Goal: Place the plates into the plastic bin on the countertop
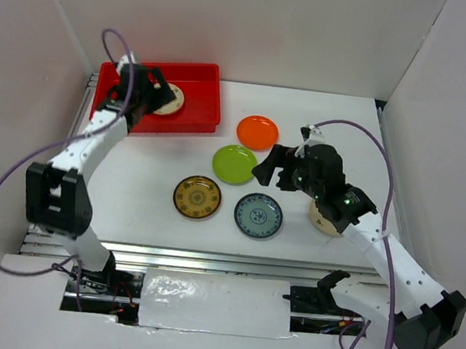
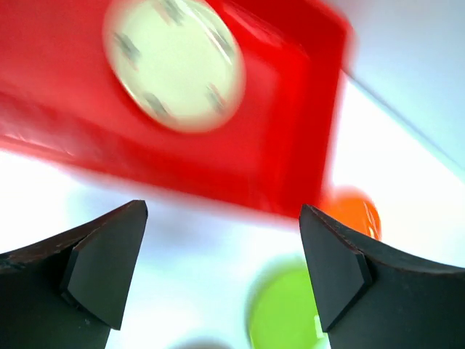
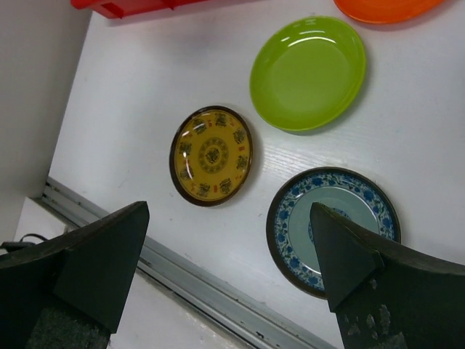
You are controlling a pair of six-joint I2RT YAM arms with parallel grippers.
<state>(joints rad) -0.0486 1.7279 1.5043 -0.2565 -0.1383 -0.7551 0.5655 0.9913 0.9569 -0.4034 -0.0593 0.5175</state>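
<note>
Overhead, the white countertop carries the red plastic bin in its far-left corner, with one cream plate lying inside. The left gripper hangs over the bin, jaws wide and empty; the right gripper hovers mid-table, likewise spread, holding nothing. An orange plate, lime green plate, gold-patterned plate and blue-patterned plate sit at centre; a second cream plate peeks out near the right edge.
</note>
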